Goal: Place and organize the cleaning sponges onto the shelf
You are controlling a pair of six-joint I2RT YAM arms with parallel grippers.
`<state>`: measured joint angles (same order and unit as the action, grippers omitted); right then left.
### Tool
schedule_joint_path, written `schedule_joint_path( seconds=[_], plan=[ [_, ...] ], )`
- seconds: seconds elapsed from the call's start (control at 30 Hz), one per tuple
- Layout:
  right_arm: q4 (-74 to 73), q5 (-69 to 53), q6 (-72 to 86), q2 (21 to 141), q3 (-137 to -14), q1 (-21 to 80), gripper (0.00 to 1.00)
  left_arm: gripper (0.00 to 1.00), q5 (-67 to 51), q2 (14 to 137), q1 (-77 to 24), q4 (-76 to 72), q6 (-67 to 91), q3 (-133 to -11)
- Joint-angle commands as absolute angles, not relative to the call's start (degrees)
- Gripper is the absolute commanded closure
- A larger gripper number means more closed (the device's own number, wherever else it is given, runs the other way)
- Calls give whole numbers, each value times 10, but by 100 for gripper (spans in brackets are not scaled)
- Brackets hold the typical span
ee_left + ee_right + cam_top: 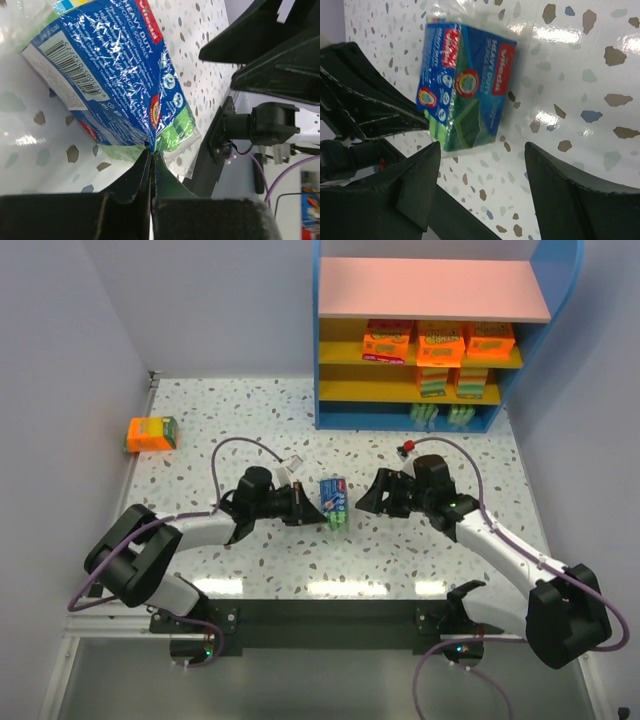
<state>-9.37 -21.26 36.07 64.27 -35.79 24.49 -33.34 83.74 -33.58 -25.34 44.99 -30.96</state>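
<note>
A blue sponge pack with green sponge edges stands at the table's middle, between my two grippers. My left gripper is shut on its wrapper seam; the left wrist view shows the pack pinched at the fingertips. My right gripper is open and empty just right of the pack, which lies ahead of its fingers in the right wrist view. An orange pack lies at the far left. Several orange packs sit on the shelf tiers.
The blue-framed shelf stands at the back right with green sponge packs on its bottom tier. The table's left edge rail runs beside the orange pack. Purple cables loop off both arms.
</note>
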Motion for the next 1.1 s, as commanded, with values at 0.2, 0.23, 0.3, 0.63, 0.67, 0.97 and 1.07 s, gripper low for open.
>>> schedule_joint_path(
  seconds=[0.2, 0.23, 0.3, 0.63, 0.67, 0.97, 1.07],
  plan=[
    [-110, -138, 316, 720, -432, 315, 32, 100, -387, 896, -358, -501, 538, -248],
    [-112, -131, 314, 727, -443, 329, 32, 100, -385, 898, -359, -501, 535, -246],
    [-119, -107, 312, 753, -460, 345, 34, 100, -383, 903, -360, -500, 532, -241],
    [-163, -32, 304, 824, -518, 412, 62, 79, -324, 857, -363, -395, 483, -233],
    [-167, -21, 303, 831, -521, 414, 65, 75, -318, 850, -363, -375, 479, -232],
    [-190, 10, 297, 840, -530, 421, 100, 45, -204, 740, -364, -176, 434, -258],
    [-221, 50, 279, 825, -545, 421, 100, 38, -125, 677, -364, -70, 419, -286]
  ],
)
